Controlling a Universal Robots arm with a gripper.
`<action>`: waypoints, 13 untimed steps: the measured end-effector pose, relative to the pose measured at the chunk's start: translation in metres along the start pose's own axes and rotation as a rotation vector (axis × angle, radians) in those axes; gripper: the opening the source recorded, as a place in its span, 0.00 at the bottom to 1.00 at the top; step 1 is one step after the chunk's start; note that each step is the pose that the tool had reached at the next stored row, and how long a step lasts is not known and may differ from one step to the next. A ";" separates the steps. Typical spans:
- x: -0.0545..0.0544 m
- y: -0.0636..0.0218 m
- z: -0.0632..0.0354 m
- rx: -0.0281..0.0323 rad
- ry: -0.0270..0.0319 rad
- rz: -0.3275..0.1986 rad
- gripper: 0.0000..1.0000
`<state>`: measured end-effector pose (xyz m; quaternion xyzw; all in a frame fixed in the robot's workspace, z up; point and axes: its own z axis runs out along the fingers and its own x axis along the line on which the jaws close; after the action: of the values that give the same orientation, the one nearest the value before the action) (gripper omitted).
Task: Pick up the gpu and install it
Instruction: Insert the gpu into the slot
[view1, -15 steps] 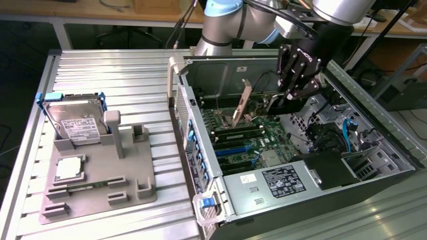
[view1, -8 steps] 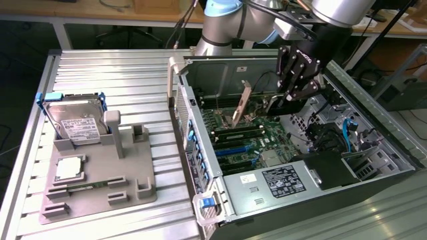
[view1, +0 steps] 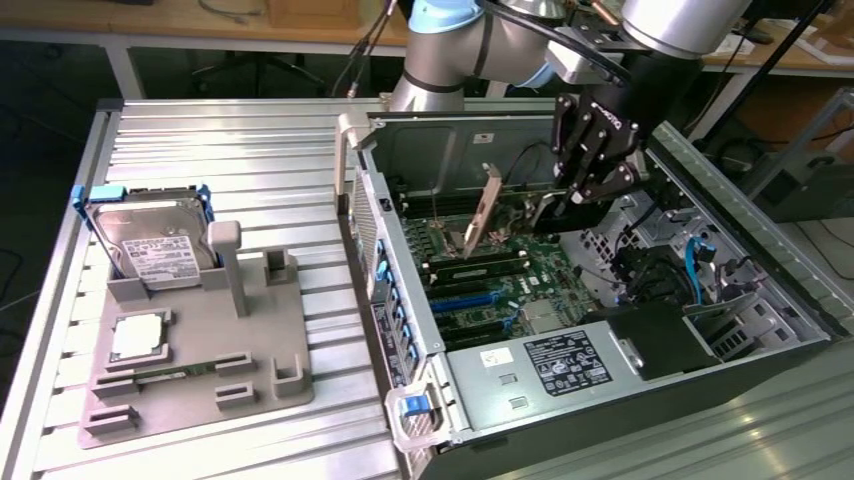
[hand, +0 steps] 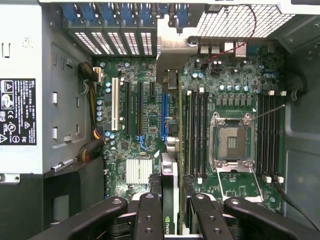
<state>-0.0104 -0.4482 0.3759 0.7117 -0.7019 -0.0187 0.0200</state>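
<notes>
The gpu (view1: 483, 208) is held by the gripper (view1: 577, 205) inside the open case (view1: 781, 310), its jaws closed narrowly on the card's two faces. In the wrist view the fingers (hand: 148, 215) are seen clamped either side of the card, which stands on edge over the motherboard (hand: 150, 125), just beside the blue slot (hand: 163, 115). The pick-up is judged done and the installing step is in hand. Whether the card's edge touches the board cannot be told. Seating is judged to call for the edge being lined up squarely over the slot and the bracket (hand: 172, 50) met with the rear openings (hand: 125, 42).
</notes>
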 end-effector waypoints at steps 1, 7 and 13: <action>0.000 0.0000 0.0004 0.0000 0.0000 0.000 0.27; 0.000 -0.0001 0.0028 0.0000 0.0000 0.000 0.27; 0.000 -0.0003 0.0053 0.0001 0.0001 0.000 0.27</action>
<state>-0.0104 -0.4482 0.3707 0.7117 -0.7020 -0.0187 0.0200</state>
